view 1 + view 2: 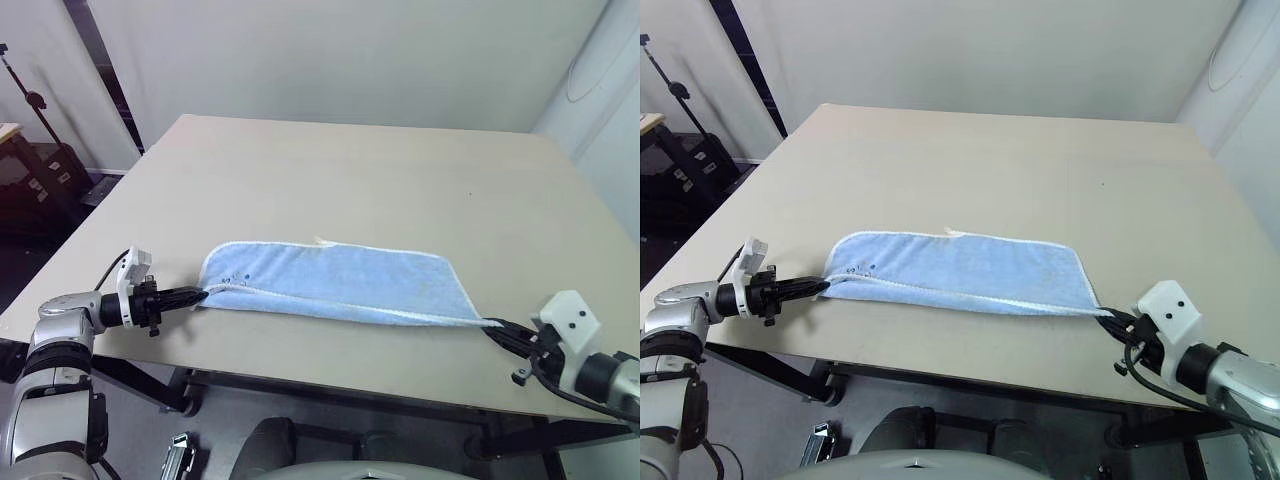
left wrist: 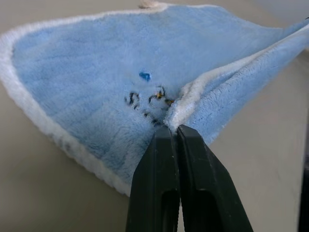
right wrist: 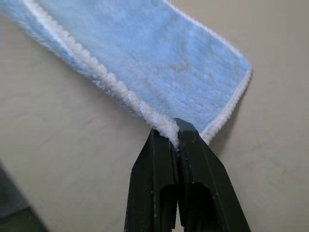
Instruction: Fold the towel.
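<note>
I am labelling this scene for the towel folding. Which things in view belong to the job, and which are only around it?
Belonging to the job:
- towel, lying folded over on the table
- left gripper, jaws shut on its left corner
- right gripper, jaws shut on its right corner
- table, the work surface

Only around:
- stand beside the table, by the wall

A beige table (image 1: 380,170) stands before plain white walls (image 1: 340,55), with a dark tripod stand (image 1: 35,105) at its left.
</note>
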